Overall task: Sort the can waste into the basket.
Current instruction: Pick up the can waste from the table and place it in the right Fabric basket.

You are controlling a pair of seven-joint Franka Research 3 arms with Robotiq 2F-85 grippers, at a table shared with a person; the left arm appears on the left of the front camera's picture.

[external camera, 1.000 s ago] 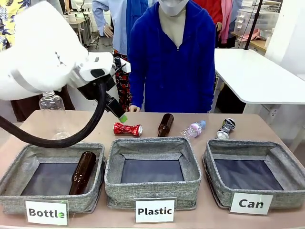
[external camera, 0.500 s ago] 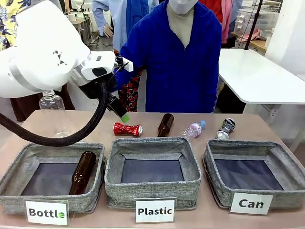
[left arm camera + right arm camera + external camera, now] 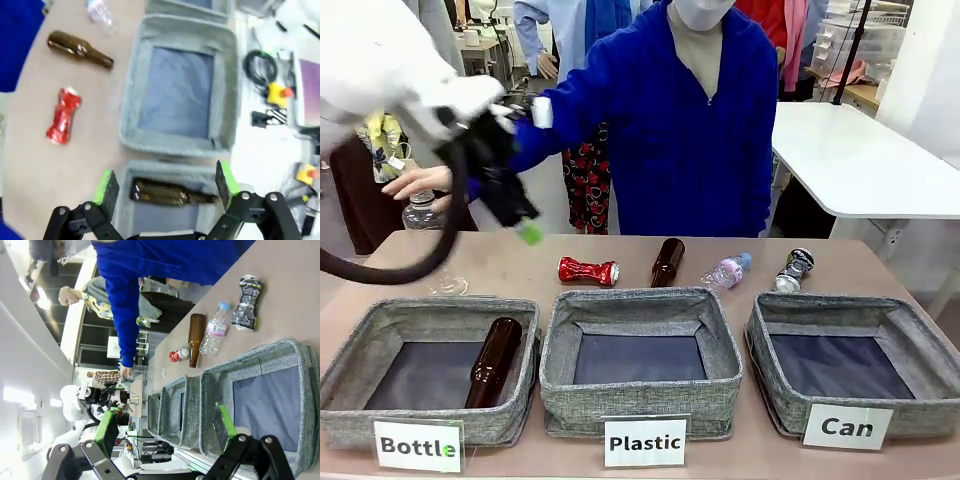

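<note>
The shiny red can point(image 3: 588, 270) lies crushed on the table behind the middle bin; in the left wrist view the red can point(image 3: 64, 115) is at the left. At the far right lies the silver can point(image 3: 794, 269), behind the grey "Can" basket point(image 3: 761, 335), whose dark inside holds nothing. My left gripper point(image 3: 525, 228) hangs open above the table's left part, up and left of the red can; its fingers point(image 3: 106, 186) hold nothing. My right gripper point(image 3: 165, 426) is open off to the right of the "Can" basket point(image 3: 250, 357), with the silver can point(image 3: 247, 302) beyond.
The "Bottle" bin point(image 3: 350, 350) holds a brown bottle point(image 3: 495, 360); the "Plastic" bin point(image 3: 638, 300) stands in the middle. A brown bottle point(image 3: 667, 262) and a small plastic bottle point(image 3: 725, 271) lie between the cans. A person's hand point(image 3: 420, 182) reaches to a clear bottle point(image 3: 420, 212) at far left.
My left arm has swung left and upward, away from the red can. The person has stretched an arm out to the clear bottle at the left. The cans have not moved.
</note>
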